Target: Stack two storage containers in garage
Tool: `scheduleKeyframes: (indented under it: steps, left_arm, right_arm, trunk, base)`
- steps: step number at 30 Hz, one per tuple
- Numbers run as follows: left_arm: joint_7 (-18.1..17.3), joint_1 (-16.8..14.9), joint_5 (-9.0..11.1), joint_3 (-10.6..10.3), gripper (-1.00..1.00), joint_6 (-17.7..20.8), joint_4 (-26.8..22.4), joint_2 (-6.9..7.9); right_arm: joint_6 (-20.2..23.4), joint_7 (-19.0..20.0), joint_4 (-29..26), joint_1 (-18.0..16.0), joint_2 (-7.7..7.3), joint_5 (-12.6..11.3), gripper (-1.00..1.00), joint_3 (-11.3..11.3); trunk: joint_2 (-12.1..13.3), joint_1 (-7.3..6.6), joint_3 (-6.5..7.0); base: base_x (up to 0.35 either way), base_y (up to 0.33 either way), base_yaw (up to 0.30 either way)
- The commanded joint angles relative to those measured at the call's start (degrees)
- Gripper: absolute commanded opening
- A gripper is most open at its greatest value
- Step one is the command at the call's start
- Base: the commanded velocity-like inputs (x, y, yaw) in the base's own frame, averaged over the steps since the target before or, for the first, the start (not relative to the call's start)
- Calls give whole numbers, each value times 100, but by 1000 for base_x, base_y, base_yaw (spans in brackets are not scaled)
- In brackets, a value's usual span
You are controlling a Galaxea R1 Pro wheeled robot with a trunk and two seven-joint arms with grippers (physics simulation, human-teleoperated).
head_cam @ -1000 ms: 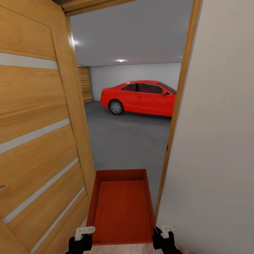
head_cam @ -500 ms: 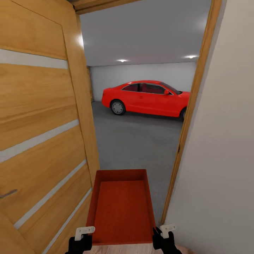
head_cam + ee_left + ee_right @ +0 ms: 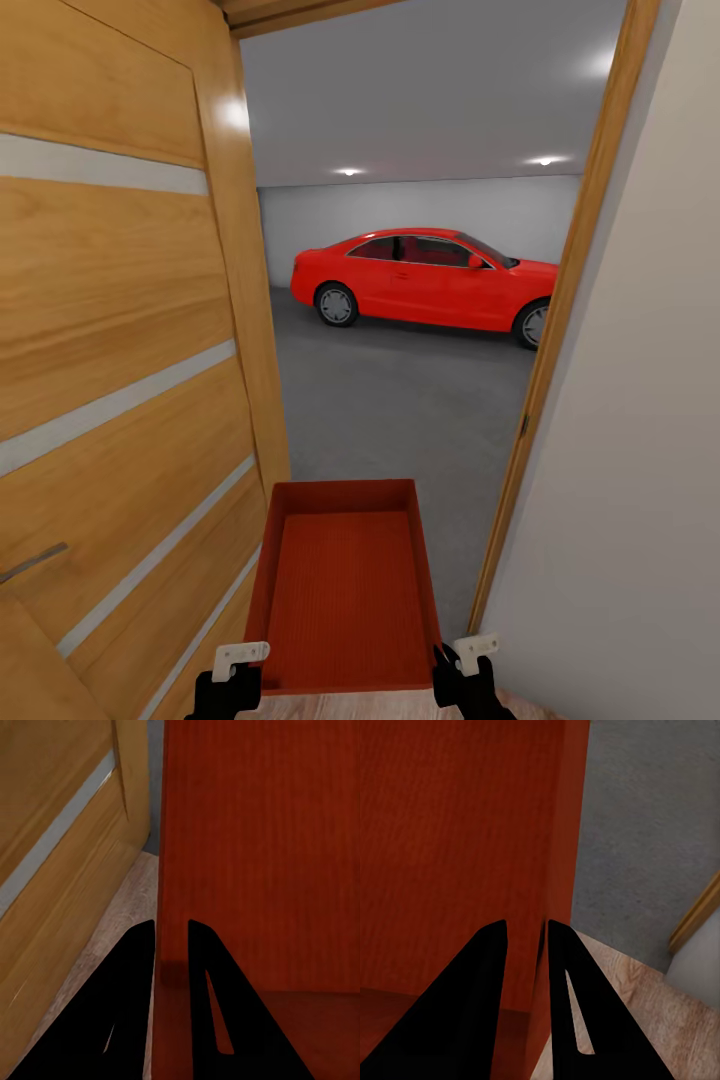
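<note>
One orange-red storage container (image 3: 345,590) hangs level in front of me, held by its two long side walls. My left gripper (image 3: 232,675) is shut on the left wall near the close end, and my right gripper (image 3: 462,665) is shut on the right wall. In the left wrist view the black fingers (image 3: 135,982) pinch the thin wall of the container (image 3: 255,832). The right wrist view shows its gripper (image 3: 525,924) clamping the container (image 3: 457,832) the same way. Beyond the doorway lies the garage with its dark grey floor (image 3: 400,400).
An open wooden plank door (image 3: 120,350) stands close on my left. The wooden door frame (image 3: 555,330) and a pale wall (image 3: 640,450) are close on my right. A red car (image 3: 425,278) is parked at the garage's far side. Light wood planks (image 3: 637,1020) lie under the container's near end.
The whole view has shifted: the doorway looks wider and more of the car's front shows, so the camera has moved. The container and both grippers keep their places in the picture.
</note>
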Motion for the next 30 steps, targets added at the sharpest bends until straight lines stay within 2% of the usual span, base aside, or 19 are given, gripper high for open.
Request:
scheduleKeyframes:
  steps: [1,13,23,30]
  left_arm:
    - [12,-1,31,-154,-100,-15,1,-175]
    - [12,-1,31,-154,-100,-9,-3,-175]
    - [10,-1,31,-154,-100,-6,-5,-175]
    - [12,-1,31,-154,-100,-15,-3,-175]
  right_arm:
    - [-18,49,-2,-7,43,-51,-100,-59]
    - [-9,49,-2,-7,43,-37,-100,-52]
    - [-8,49,-2,-7,43,46,-100,-50]
    - [-7,49,-2,-7,43,60,-100,-50]
  trunk:
    - [-12,3,-11]
    - [-12,3,-11]
    - [-12,3,-11]
    - [-12,3,-11]
  base:
    - [0,0,0]
    - [0,8,0]
    - [0,228,0]
    - [0,38,-13]
